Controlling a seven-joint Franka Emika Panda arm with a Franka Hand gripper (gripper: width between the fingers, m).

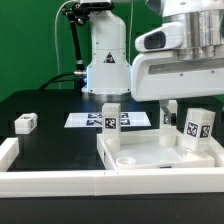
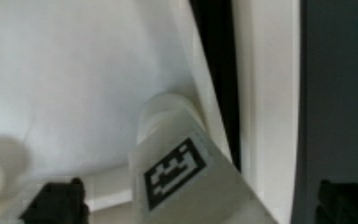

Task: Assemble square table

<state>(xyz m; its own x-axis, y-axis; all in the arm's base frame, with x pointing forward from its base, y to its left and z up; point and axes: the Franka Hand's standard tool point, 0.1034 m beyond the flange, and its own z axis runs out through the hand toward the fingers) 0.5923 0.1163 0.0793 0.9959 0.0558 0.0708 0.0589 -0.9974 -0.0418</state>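
Note:
The square table's white slab (image 1: pixel 150 150) lies upside down at the front of the exterior view's right. Marker-tagged legs stand on it: one at the far left corner (image 1: pixel 112 116), one at the right (image 1: pixel 200 128). A third leg (image 1: pixel 167 117) is partly hidden under my gripper (image 1: pixel 178 106). A loose leg block (image 1: pixel 25 123) lies on the black table at the exterior view's left. In the wrist view my gripper (image 2: pixel 199 205) is open, its dark fingertips (image 2: pixel 55 203) on either side of a tagged leg (image 2: pixel 179 160) that stands on the slab (image 2: pixel 69 70), apart from it.
The marker board (image 1: pixel 88 121) lies flat behind the slab, in front of the robot base (image 1: pixel 105 65). A long low white barrier wall (image 1: pixel 100 185) runs along the front and turns up the left side. The slab's raised rim (image 2: pixel 265 70) borders black table (image 2: pixel 345 80).

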